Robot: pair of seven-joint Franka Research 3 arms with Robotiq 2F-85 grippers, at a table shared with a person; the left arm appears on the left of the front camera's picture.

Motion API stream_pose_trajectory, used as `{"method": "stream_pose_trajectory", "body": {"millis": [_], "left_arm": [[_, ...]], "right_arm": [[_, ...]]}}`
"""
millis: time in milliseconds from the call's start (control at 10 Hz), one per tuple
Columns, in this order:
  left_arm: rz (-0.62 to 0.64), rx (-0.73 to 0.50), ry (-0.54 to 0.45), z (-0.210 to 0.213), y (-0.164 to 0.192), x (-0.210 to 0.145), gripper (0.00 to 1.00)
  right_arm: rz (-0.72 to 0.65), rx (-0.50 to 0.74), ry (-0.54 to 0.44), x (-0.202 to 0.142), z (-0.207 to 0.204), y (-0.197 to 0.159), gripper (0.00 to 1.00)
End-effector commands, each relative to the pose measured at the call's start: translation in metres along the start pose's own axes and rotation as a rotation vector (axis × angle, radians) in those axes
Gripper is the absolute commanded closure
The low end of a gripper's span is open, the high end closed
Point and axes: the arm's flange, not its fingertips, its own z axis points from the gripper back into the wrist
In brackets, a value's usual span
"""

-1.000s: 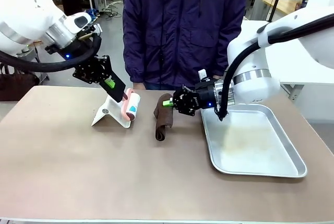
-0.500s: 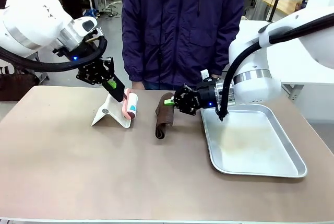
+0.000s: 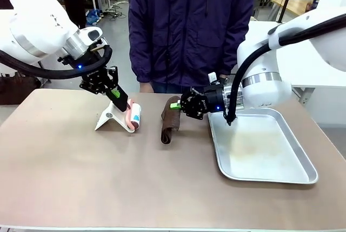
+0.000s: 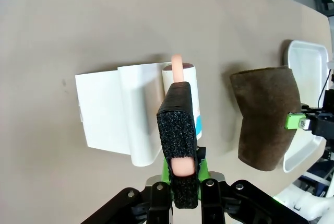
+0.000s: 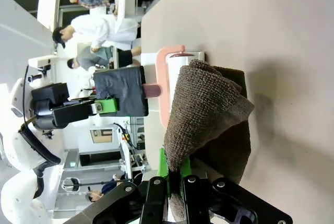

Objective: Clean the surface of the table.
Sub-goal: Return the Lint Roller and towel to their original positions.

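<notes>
The big brown table [image 3: 81,178] lies under everything. The left pincer [image 3: 123,104] is squeezed tight on the pink handle of a lint roller [image 3: 133,116], at about 11 o'clock on the table, beside its white stand [image 3: 111,117]. The right pincer [image 3: 174,105] pinches the top of a brown cloth [image 3: 170,125] near 12 o'clock, next to a shiny tray [image 3: 292,172]. The roller looks like it touches the stand, though that is hard to see. It could catch there and knock the stand over. The cloth could slip out, because only its edge is held.

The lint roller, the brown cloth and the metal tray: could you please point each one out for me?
lint roller [image 3: 135,116]: front view, on its white roll.
brown cloth [image 3: 170,126]: front view, mid-fold, below the grip.
metal tray [image 3: 270,175]: front view, on its bare floor near the front rim.
</notes>
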Motion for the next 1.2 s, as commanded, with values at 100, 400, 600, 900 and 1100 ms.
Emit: {"method": "stream_pose_trajectory", "body": {"millis": [100,400,600,900,1100], "left_arm": [[0.017,-0.014,0.033,0.0,0.005,0.008,0.8],[0.032,-0.018,0.037,-0.005,0.013,0.01,0.8],[0.044,-0.027,0.04,-0.007,0.02,0.012,0.8],[0.044,-0.047,0.05,-0.011,0.029,0.011,0.8],[0.047,-0.051,0.044,-0.011,0.03,0.01,0.8]], "right_arm": [[0.011,-0.036,-0.017,-0.006,0.0,-0.004,0.91],[-0.009,-0.13,0.005,-0.005,0.005,-0.007,0.91],[-0.019,-0.153,0.014,-0.004,0.005,-0.008,0.91],[0.001,-0.275,-0.003,-0.008,0.007,-0.003,0.91],[-0.011,-0.288,0.005,-0.007,0.004,-0.005,0.91]]}}
